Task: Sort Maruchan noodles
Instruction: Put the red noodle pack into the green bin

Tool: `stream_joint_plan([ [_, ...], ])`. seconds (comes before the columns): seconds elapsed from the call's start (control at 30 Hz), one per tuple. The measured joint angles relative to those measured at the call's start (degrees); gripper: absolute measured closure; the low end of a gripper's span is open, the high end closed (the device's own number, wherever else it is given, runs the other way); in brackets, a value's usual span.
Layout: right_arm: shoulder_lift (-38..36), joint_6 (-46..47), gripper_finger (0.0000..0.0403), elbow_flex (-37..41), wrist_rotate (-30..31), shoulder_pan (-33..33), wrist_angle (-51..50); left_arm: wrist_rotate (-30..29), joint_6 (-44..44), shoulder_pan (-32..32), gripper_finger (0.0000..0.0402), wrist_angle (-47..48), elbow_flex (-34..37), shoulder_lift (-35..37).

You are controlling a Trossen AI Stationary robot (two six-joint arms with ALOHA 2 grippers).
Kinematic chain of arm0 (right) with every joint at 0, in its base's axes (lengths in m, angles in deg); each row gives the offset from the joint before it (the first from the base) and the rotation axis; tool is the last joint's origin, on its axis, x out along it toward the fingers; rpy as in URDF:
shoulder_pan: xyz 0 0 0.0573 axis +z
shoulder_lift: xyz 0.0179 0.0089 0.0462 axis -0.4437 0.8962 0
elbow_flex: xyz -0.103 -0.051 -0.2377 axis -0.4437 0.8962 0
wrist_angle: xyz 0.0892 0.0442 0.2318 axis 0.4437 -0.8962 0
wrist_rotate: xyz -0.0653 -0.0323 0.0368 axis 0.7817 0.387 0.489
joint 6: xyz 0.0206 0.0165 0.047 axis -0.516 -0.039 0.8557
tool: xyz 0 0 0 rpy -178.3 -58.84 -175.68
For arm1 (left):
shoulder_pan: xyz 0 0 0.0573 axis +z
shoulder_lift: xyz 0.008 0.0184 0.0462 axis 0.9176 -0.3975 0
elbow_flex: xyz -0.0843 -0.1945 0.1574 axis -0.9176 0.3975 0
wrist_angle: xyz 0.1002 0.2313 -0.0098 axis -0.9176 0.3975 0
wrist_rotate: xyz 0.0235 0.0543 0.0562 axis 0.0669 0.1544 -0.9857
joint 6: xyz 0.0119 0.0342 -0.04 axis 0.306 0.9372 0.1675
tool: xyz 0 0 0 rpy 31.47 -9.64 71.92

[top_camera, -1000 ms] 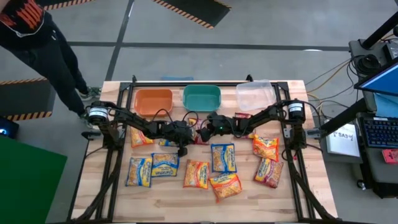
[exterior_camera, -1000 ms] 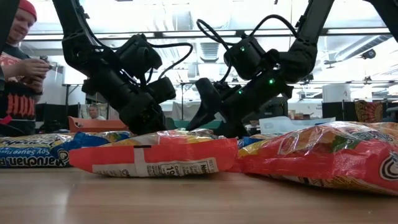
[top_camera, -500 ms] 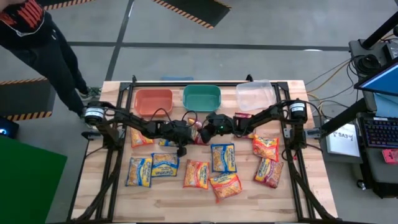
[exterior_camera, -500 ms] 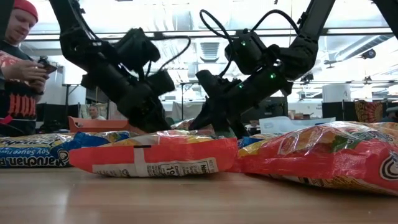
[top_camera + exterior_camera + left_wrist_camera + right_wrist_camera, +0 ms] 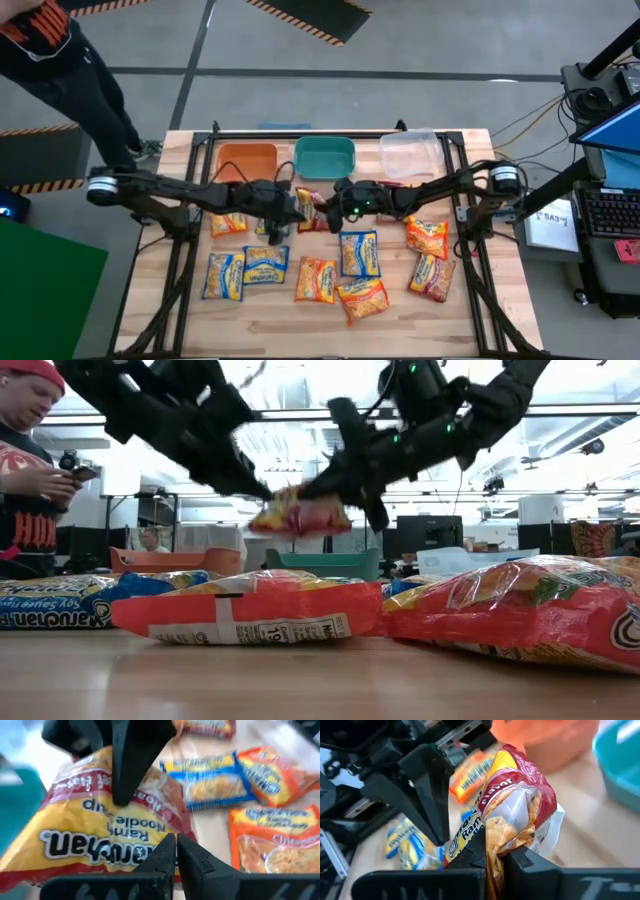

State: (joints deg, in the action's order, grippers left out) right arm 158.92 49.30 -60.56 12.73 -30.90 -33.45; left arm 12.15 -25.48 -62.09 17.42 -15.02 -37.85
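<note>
right gripper point(image 5: 340, 480): clenched on one end of the glossy, crinkled maroon-and-yellow packet point(image 5: 300, 517) | left gripper point(image 5: 262, 488): clenched on its other end | packet: lifted clear of the wooden table point(image 5: 400, 315), just in front of the rounded teal bin point(image 5: 324, 157) | other flat noodle packets point(image 5: 360, 253): lying on the table

The packet point(image 5: 300, 516) between both pincers is blurred; the left pincer point(image 5: 297, 206) hides its near end.
</note>
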Motion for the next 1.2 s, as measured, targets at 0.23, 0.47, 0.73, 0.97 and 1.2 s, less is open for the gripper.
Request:
stream_joint_plan([
  [0.23, -5.87, -7.45, 0.0390, -0.09, 14.94, -0.04, -2.13, -0.33, 7.45, 0.34, 0.0402, 0.21, 0.59, 9.18],
  [0.47, -4.94, -16.03, 0.0390, -1.24, 45.18, -1.51, -2.49, -8.16, 12.38, 2.09, 0.0402, 0.14, 0.63, 12.85],
  [0.73, 1.08, -13.51, 0.0390, -3.43, 56.86, -4.71, -2.21, -18.30, 11.95, 3.03, 0.0402, 1.14, 0.69, 11.25],
  [0.97, 6.46, -15.22, 0.0390, -8.61, 59.01, -5.51, -2.24, -18.36, 11.94, 3.06, 0.0402, 2.35, 0.69, 10.31],
  [1.2, 12.71, -20.79, 0.0390, -13.38, 66.51, -5.50, -2.56, -19.92, 11.93, 3.24, 0.0402, 5.04, 0.69, 10.36],
])
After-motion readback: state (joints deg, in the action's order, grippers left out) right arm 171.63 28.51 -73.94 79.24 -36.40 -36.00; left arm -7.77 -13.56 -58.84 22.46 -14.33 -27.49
